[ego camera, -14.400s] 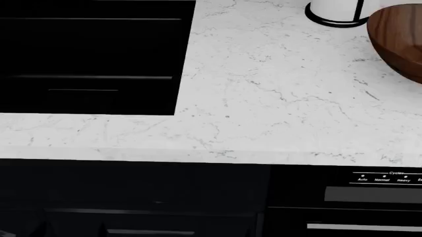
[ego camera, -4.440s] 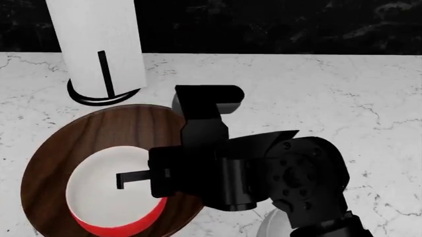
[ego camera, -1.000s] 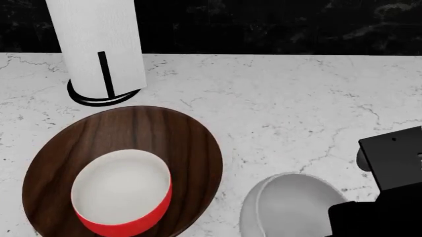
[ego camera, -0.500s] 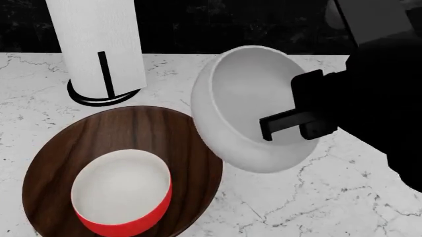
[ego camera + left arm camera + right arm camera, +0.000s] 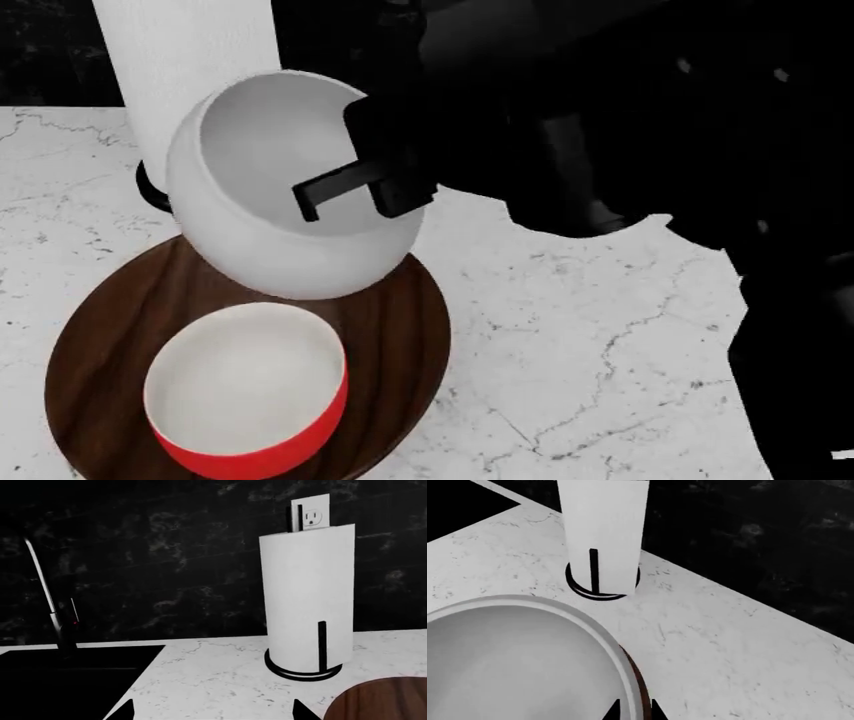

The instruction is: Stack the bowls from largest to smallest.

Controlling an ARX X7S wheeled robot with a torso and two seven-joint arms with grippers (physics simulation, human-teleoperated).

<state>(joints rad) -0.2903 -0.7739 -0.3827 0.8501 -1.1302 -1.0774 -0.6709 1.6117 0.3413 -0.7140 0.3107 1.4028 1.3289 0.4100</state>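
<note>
While the right gripper [image 5: 350, 190] clamps the grey bowl's [image 5: 274, 190] rim above the wooden bowl [image 5: 400, 320] — red bowl [image 5: 247, 395] inside it — the left gripper's [image 5: 212, 712] tips sit apart

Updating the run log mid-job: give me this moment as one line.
right gripper: shut on grey bowl, held above wood bowl | red bowl: inside wood bowl | left gripper: open, empty

No readable text or labels

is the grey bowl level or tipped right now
Tipped. In the head view the grey bowl hangs in the right tool above the wood bowl, its opening tilted toward the camera.
</note>
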